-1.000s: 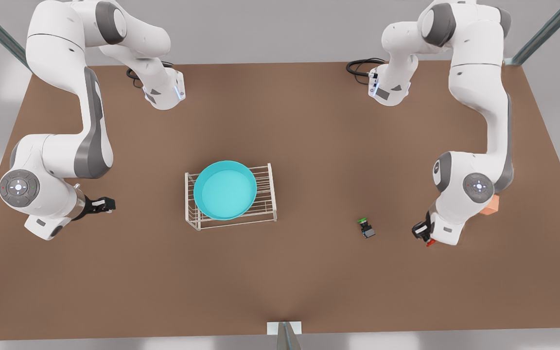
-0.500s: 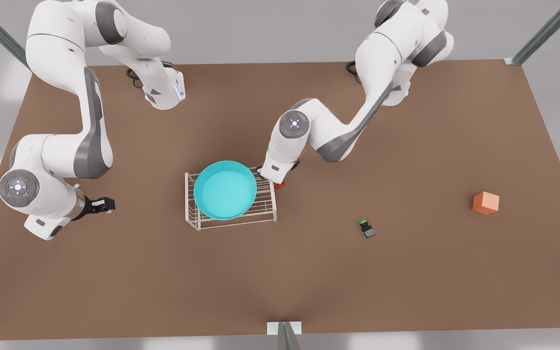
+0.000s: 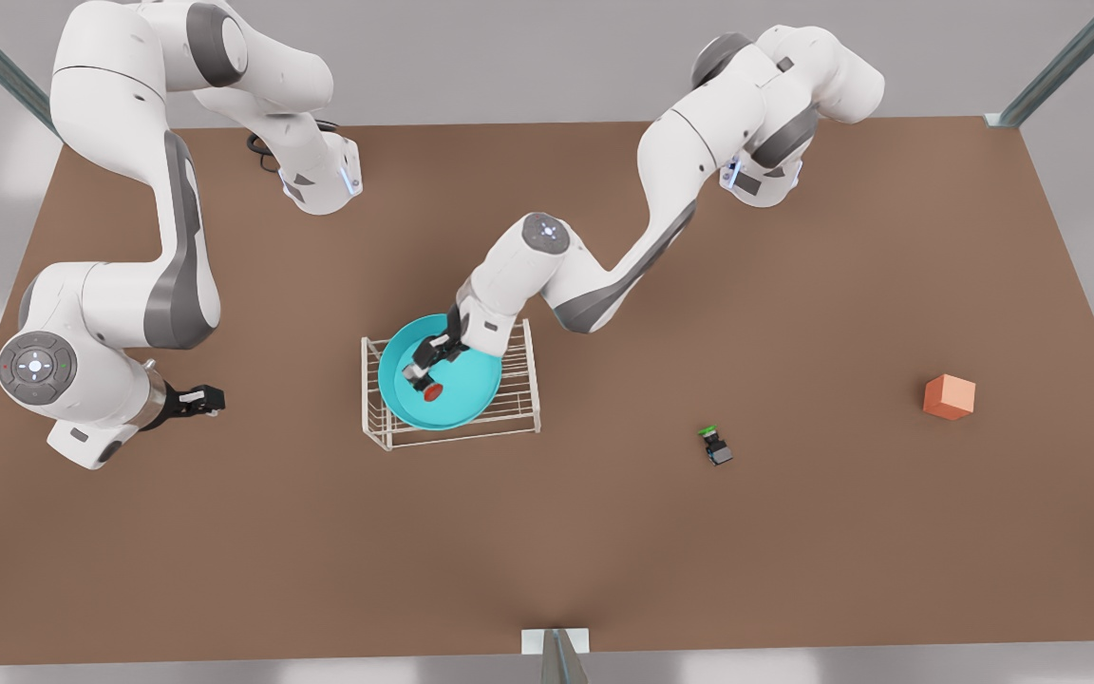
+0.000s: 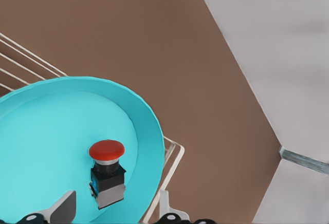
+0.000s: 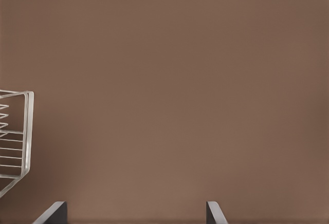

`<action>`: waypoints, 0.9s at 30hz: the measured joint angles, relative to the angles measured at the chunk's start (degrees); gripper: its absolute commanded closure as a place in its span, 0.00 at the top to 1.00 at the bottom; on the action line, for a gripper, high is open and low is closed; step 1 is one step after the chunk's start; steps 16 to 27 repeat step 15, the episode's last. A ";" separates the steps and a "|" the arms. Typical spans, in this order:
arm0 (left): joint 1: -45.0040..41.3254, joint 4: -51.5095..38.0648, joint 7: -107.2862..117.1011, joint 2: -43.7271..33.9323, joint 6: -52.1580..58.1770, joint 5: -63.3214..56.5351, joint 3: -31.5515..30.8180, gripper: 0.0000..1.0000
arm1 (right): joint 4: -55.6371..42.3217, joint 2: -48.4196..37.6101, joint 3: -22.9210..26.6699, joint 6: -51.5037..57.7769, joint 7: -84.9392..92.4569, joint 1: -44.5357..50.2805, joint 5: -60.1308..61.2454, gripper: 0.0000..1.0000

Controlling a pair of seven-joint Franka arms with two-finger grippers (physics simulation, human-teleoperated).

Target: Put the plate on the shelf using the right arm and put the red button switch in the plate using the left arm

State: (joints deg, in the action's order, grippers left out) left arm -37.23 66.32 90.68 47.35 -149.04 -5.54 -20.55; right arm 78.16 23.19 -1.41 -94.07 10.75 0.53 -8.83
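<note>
Your left gripper [image 3: 424, 366] hangs over the turquoise plate [image 3: 471, 394], which sits on the white wire rack [image 3: 518, 404] at frame centre. Its fingers [image 4: 61, 208] look spread, apparently clear of the red button switch [image 3: 433, 390] standing in the plate. Your right gripper [image 3: 215, 399] waits at the front view's left, fingers parted and holding nothing.

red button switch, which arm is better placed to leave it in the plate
Left. The left gripper is open over the plate on the shelf, the red button switch under it. The right gripper waits apart, open.
</note>
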 measured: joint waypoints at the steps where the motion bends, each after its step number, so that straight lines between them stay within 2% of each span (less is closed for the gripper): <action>1: 4.87 0.07 -0.62 -2.30 4.56 -0.08 -4.95 1.00 | 0.00 0.00 0.00 0.00 0.00 0.00 0.00 1.00; 2: 12.72 0.51 -2.32 -6.74 11.73 -0.20 -9.79 1.00 | 0.00 0.00 0.00 0.00 0.00 0.00 0.00 1.00; 4: 27.60 0.96 -7.80 -13.16 26.59 -2.70 -13.14 1.00 | 0.00 0.00 0.00 0.00 0.01 -0.03 0.00 1.00; 7: 36.86 2.20 -15.85 -15.36 43.47 -7.76 -11.92 1.00 | 0.00 0.00 0.01 0.00 0.01 -0.01 0.00 1.00; 8: 37.47 9.80 -19.40 -21.26 45.69 -5.73 -4.62 1.00 | 0.00 0.00 0.05 0.00 0.01 -0.03 0.00 1.00; 9: 33.66 21.35 -23.41 -29.50 45.91 -2.62 6.91 1.00 | 0.00 0.00 0.07 0.00 0.01 -0.06 0.00 1.00; 10: 31.46 32.58 -27.27 -37.99 44.80 -0.23 13.55 1.00 | 0.00 0.00 0.08 0.00 0.01 -0.07 0.00 1.00; 11: 30.83 36.34 -30.75 -42.46 44.75 1.41 16.85 1.00 | 0.00 0.00 0.08 0.00 0.01 -0.06 0.00 1.00; 15: 29.33 29.29 -41.95 -39.66 46.50 4.68 19.70 1.00 | 0.00 0.00 0.09 0.00 0.02 -0.04 0.00 1.00; 27: 29.33 29.29 -41.95 -39.66 46.50 4.68 19.70 1.00 | 0.00 0.00 0.09 0.00 0.02 -0.04 0.00 1.00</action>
